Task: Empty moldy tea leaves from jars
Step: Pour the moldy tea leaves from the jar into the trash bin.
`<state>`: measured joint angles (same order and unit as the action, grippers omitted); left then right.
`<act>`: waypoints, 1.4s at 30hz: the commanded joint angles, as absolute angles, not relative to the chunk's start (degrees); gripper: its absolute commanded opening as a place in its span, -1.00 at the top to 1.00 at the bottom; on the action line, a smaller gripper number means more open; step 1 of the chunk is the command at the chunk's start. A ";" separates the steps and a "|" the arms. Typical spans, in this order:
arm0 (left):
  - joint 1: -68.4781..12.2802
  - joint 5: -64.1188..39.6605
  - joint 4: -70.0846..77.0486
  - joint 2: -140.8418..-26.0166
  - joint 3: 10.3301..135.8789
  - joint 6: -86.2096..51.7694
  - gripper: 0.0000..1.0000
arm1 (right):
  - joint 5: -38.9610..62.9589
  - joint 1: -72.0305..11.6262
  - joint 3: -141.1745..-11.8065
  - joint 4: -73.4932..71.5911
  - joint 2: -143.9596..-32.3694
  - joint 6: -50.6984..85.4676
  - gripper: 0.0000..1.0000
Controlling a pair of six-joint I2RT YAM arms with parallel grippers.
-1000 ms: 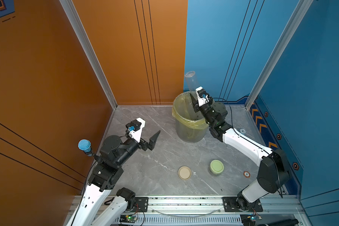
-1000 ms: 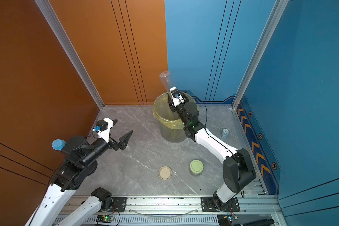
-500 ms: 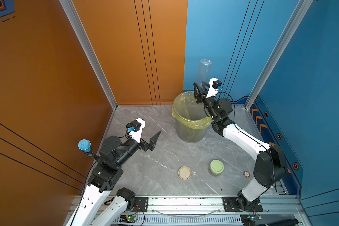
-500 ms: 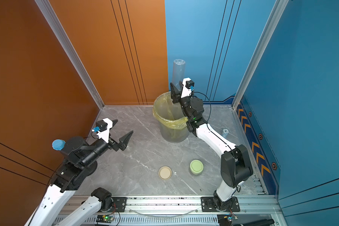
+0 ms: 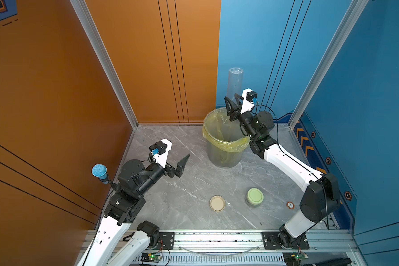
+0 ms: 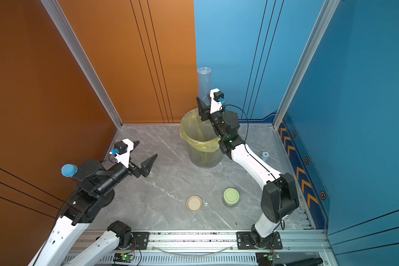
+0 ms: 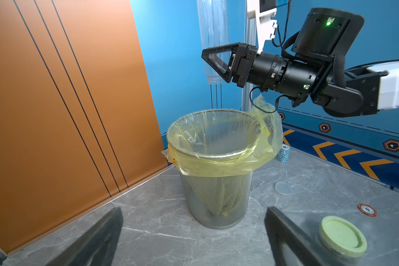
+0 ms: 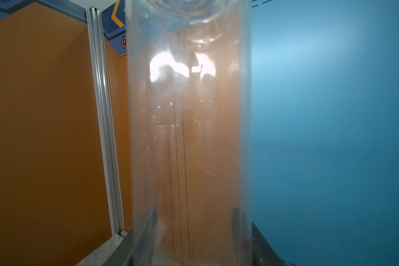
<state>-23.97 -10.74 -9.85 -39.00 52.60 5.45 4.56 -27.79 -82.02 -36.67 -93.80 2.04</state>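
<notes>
The left gripper [image 6: 145, 149] hangs open and empty above the table [image 5: 182, 205]. The right gripper [image 5: 232, 103], over the rim of the bin [image 5: 208, 129], is clamped near the lower end of the tall clear jar [image 5: 235, 83], which stands upright above it. The green-lidded jar [image 5: 255, 195] sits on the table, well apart from both grippers.

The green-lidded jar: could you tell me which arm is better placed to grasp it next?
Probably left: the left gripper is open and empty, whereas the right gripper is shut on the tall jar.
</notes>
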 commanded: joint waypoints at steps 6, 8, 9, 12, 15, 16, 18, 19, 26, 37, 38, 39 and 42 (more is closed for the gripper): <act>-22.22 -18.29 -6.55 -45.30 60.02 1.55 -0.95 | 6.60 -30.76 -84.37 -31.21 -90.65 -13.64 0.69; -20.72 -21.96 -5.36 -48.25 63.78 -0.64 -0.95 | 6.74 -31.36 -84.80 -30.50 -90.52 -18.09 0.68; -19.82 -23.92 -4.79 -50.04 65.69 -1.92 -0.95 | 7.20 -31.40 -84.73 -30.84 -90.60 -19.90 0.68; -17.91 -27.16 -1.69 -55.28 70.74 -5.62 -0.95 | 9.21 -31.03 -84.49 -32.48 -91.07 -24.89 0.68; -15.76 -30.61 3.89 -60.86 74.86 -11.54 -0.95 | 10.90 -30.77 -84.30 -34.52 -92.13 -29.79 0.68; -15.06 -32.15 5.56 -62.56 76.11 -13.49 -0.95 | 11.60 -30.63 -84.50 -34.49 -92.45 -30.57 0.68; -14.25 -34.85 9.79 -65.89 78.52 -17.58 -0.95 | 13.08 -30.58 -85.33 -33.44 -93.28 -32.95 0.67; -14.13 -35.47 11.63 -67.05 79.12 -18.84 -0.95 | 13.63 -30.66 -85.47 -33.36 -93.42 -33.94 0.66; -14.19 -41.13 12.78 -74.65 87.33 -20.94 -0.95 | 16.07 -31.54 -85.85 -31.93 -93.42 -41.11 0.66; -15.26 -46.00 10.72 -80.63 94.48 -20.65 -0.83 | 18.29 -33.20 -86.92 -29.35 -93.98 -49.89 0.66; -15.38 -46.35 9.99 -81.12 95.17 -20.51 -0.78 | 18.45 -33.18 -86.84 -29.27 -93.93 -50.57 0.66; -15.46 -46.49 9.45 -81.45 95.51 -20.19 -0.76 | 18.50 -33.35 -86.76 -29.18 -93.90 -51.23 0.67; -15.45 -46.50 7.59 -82.08 96.23 -19.17 -0.75 | 18.54 -33.51 -86.48 -29.22 -93.75 -52.98 0.66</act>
<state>-15.07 -44.47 9.21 -81.65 94.35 -20.38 17.72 -33.12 -85.03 -29.52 -93.23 -50.22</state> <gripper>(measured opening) 0.876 0.527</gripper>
